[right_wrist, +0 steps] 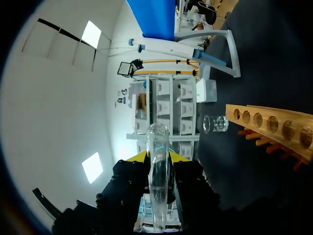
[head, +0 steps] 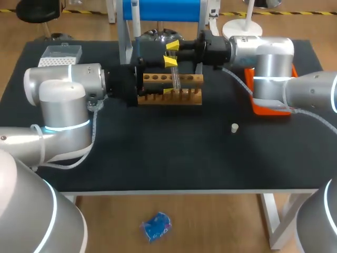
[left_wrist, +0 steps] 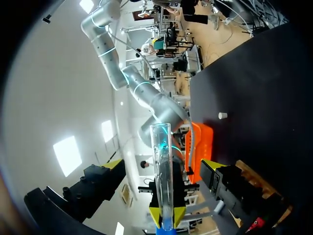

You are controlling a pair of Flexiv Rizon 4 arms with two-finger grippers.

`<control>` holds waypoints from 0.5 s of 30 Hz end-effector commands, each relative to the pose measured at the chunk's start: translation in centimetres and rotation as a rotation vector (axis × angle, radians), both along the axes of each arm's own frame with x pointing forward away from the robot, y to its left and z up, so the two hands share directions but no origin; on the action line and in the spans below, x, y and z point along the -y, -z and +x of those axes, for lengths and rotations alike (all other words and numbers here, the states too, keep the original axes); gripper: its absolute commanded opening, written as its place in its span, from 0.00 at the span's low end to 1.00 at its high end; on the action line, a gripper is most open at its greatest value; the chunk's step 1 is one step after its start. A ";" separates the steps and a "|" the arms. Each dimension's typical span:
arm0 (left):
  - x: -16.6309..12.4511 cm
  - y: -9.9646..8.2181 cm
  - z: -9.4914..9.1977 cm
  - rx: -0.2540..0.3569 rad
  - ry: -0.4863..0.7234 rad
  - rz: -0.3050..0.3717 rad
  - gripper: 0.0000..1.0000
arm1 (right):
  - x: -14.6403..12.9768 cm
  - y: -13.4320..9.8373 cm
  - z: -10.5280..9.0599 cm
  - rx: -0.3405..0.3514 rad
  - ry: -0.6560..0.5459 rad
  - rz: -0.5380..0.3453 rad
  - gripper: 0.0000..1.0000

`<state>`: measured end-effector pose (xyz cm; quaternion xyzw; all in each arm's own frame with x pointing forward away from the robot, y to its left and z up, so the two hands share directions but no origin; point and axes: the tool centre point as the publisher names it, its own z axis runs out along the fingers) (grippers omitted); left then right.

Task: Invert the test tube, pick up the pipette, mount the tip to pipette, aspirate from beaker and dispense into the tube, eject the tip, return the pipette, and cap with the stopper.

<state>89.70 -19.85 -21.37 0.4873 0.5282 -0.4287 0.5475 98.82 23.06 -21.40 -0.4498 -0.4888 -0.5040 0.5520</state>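
Observation:
A clear glass test tube is held near its closed end by my right gripper, which is shut on it. In the head view the tube hangs just above the wooden rack. My left gripper faces the right one and stands wide open. The tube passes midway between its fingers, with clear gaps on both sides. The small white stopper lies on the black table, to the right of the middle.
An orange tray sits at the right, partly hidden by my right arm. A white tip box stands at the back left. A glass beaker is to the left of the rack, and a white stand with a blue board is behind the rack.

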 end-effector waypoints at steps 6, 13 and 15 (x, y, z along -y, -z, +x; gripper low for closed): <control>0.1 0.2 -0.1 -0.002 0.005 0.005 0.76 | -0.6 0.2 0.2 0.002 -0.001 0.004 0.00; 0.3 0.3 -0.1 -0.004 0.012 0.011 0.73 | -0.7 0.2 0.2 0.000 0.000 0.004 0.00; 0.3 0.3 -0.2 -0.006 0.015 0.013 0.72 | -0.7 0.2 0.3 0.000 0.001 0.004 0.00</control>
